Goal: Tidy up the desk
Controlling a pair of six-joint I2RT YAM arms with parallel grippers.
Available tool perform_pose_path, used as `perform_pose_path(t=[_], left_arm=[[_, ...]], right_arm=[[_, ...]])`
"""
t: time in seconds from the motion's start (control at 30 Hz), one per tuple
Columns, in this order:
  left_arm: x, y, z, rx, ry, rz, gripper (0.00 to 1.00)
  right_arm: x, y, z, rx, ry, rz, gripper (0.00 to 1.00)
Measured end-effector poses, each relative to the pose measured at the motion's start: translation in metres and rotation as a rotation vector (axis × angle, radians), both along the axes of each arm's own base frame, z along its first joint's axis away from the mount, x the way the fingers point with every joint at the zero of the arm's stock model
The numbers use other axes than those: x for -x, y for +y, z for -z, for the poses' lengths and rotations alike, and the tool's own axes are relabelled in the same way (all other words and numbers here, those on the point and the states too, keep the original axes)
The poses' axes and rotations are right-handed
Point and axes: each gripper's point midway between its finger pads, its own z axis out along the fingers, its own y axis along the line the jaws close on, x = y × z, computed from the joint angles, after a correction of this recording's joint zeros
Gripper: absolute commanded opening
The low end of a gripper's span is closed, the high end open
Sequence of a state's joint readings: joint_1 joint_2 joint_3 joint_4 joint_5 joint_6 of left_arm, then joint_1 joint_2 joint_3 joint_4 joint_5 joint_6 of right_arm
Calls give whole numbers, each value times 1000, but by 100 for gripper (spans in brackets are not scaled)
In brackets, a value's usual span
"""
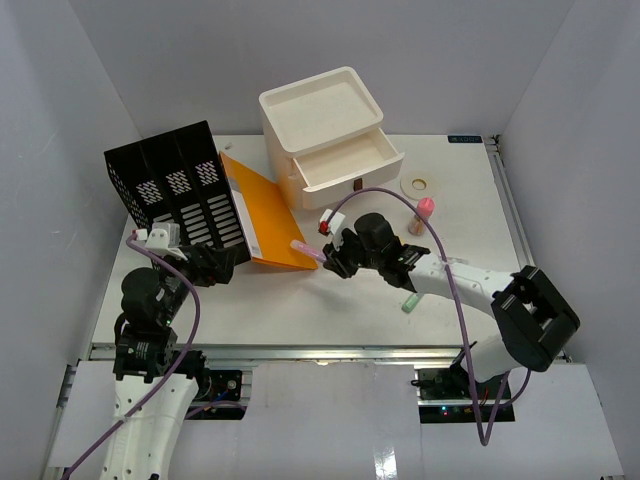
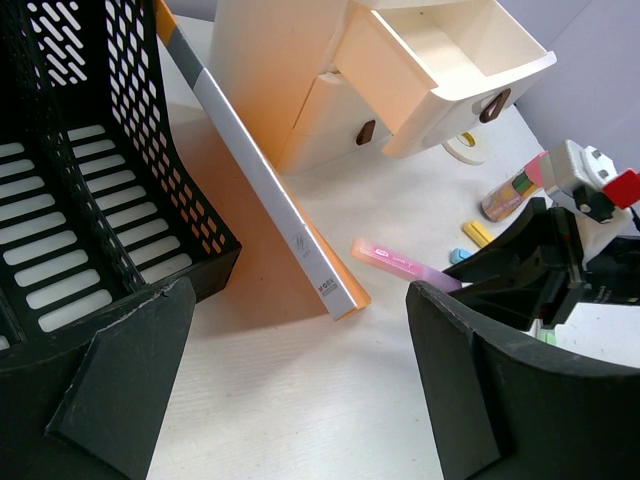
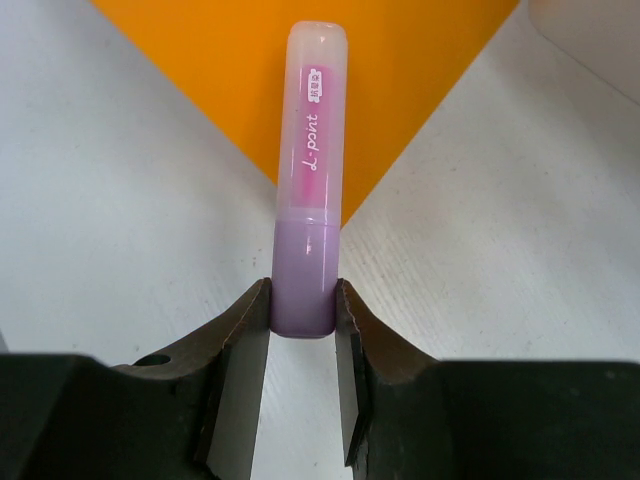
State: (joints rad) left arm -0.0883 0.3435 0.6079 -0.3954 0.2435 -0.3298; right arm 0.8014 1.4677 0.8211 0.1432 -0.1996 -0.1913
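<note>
Right gripper (image 3: 303, 305): jaws narrow, clamped on the purple end of translucent pink-and-purple plastic highlighter pen (image 3: 312, 170). You see its capped pink end projecting over corner of flat orange folder (image 3: 300, 60). Left gripper (image 2: 300, 310): jaws spread wide, holding nothing, just beside black perforated plastic file rack (image 2: 90, 200). Large flat white desk (image 1: 300, 315) lies beneath both your arms, carrying rack, folder, cream drawer box (image 1: 325, 130).

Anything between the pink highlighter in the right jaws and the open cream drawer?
Nothing visible. The pink-and-purple plastic highlighter, clamped in the right gripper's jaws, sits near the flat orange folder's corner. Only bare white desk lies between it and the cream box's open top drawer. It likely needs a lift over the drawer front.
</note>
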Motion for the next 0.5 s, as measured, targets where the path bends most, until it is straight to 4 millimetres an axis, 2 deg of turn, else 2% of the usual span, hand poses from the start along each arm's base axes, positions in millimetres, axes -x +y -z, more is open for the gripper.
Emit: perform_pose_path(t=[0.2, 0.27, 0.33, 0.5], left_arm=[[0, -1, 2, 0, 4, 4, 98], [0, -1, 2, 0, 3, 4, 98], [0, -1, 2, 0, 3, 5, 98], [0, -1, 2, 0, 3, 8, 98]], right_arm=[[21, -4, -15, 13, 26, -160, 8], [28, 0, -29, 10, 31, -235, 8], [33, 7, -53, -6, 3, -320, 8], [25, 23, -139, -77, -173, -432, 8]])
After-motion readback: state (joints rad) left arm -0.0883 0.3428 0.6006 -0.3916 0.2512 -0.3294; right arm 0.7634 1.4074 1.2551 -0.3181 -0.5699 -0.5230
